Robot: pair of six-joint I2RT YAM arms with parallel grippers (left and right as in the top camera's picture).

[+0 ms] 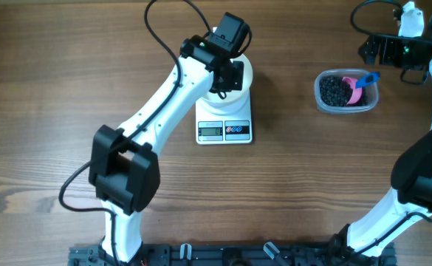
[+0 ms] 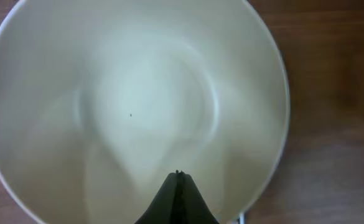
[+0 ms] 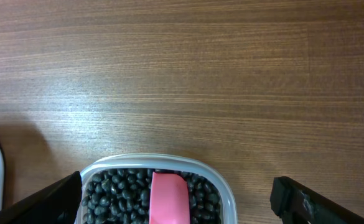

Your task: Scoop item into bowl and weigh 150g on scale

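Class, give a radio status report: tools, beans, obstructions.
Left tool shut over empty round white bowl on white scale. Right tool open above black beans and pink scoop in clear tub. No obstruction seen.

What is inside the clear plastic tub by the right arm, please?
A heap of small black beans fills the tub, with a pink scoop lying on top. The tub's bottom and any beans under the scoop are covered.

Black beans fill a clear tub on the wooden worktop. A pink scoop lies on them, below the right gripper's wide-spread fingers.
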